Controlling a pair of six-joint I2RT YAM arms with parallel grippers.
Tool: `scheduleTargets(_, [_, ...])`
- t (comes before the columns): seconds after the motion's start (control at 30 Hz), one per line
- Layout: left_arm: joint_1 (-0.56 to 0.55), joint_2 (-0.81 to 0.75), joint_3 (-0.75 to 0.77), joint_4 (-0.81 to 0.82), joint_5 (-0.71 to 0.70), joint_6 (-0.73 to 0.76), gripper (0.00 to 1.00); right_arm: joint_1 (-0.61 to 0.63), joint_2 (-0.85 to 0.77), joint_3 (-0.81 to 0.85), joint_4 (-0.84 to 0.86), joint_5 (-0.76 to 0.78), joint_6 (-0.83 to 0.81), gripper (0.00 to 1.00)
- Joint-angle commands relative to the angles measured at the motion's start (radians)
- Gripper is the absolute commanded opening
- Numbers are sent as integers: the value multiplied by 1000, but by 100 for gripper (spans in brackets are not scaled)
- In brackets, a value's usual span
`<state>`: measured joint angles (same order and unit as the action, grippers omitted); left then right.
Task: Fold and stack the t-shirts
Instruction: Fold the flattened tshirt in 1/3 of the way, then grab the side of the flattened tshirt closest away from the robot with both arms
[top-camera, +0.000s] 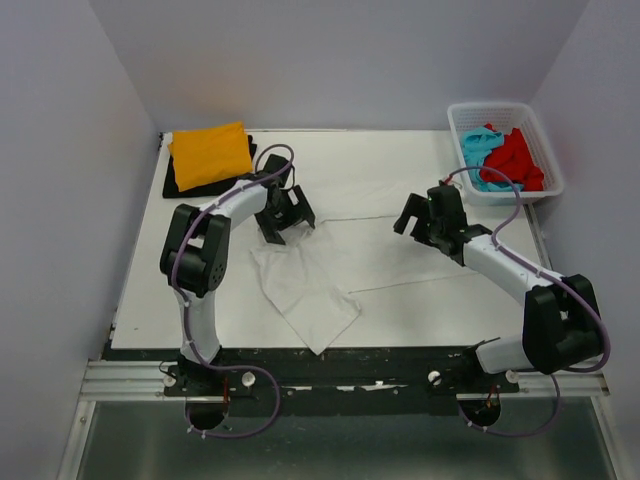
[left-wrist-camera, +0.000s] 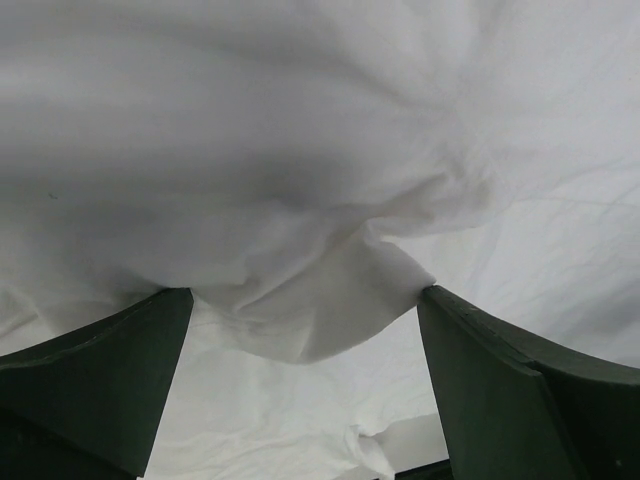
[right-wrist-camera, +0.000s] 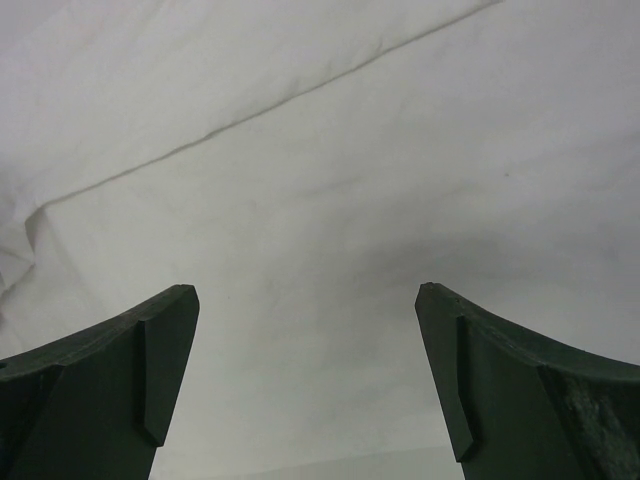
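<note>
**White shirt under released left gripper; both grippers empty**

Far left corner: the orange shirt (top-camera: 210, 150) lies folded on top of the black shirt (top-camera: 172, 182), which shows only as a dark margin along its left and near sides.

Left of centre: the left gripper (top-camera: 285, 222) points down at the far edge of the white shirt (top-camera: 305, 290). The shirt lies rumpled on the table (top-camera: 380, 170), one corner reaching toward the near edge. The top view shows the jaws open. The left wrist view does too: the fingers (left-wrist-camera: 100, 370) are spread wide, and a bunched fold of white shirt (left-wrist-camera: 320, 310) rises between them. Whether the fold touches either finger cannot be told. Left gripper (left-wrist-camera: 305, 300): released, grasping nothing.

Right of centre: the right gripper (top-camera: 425, 222) hangs above the body of the white shirt. Its wrist view shows the fingers (right-wrist-camera: 110, 380) spread over a flat white surface (right-wrist-camera: 400, 150) crossed by one thin crease, a line only faintly seen from above. Right gripper (right-wrist-camera: 305, 295): released, empty.

Far right corner: the basket (top-camera: 545, 160) holds the turquoise shirt (top-camera: 478, 150) on its left and the red shirt (top-camera: 515, 158) on its right, both loosely heaped and touching
</note>
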<state>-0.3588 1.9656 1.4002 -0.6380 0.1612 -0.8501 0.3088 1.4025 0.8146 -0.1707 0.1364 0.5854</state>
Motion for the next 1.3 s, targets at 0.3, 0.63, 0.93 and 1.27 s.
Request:
scheduleTargets(0.3, [82, 221, 342, -107, 61, 55, 99, 4, 4, -12, 51, 49, -2, 100])
scheduleTargets(0.63, [55, -111, 224, -98, -85, 117, 99, 4, -75, 5, -60, 208, 92, 100])
scheduleTargets(0.93, [-218, -614, -331, -52, -295, -3, 99, 0, -261, -89, -197, 404, 226, 100])
scheduleTargets(1.27, [-585, -824, -744, -39, -317, -237, 90, 1, -360, -139, -233, 416, 250, 100])
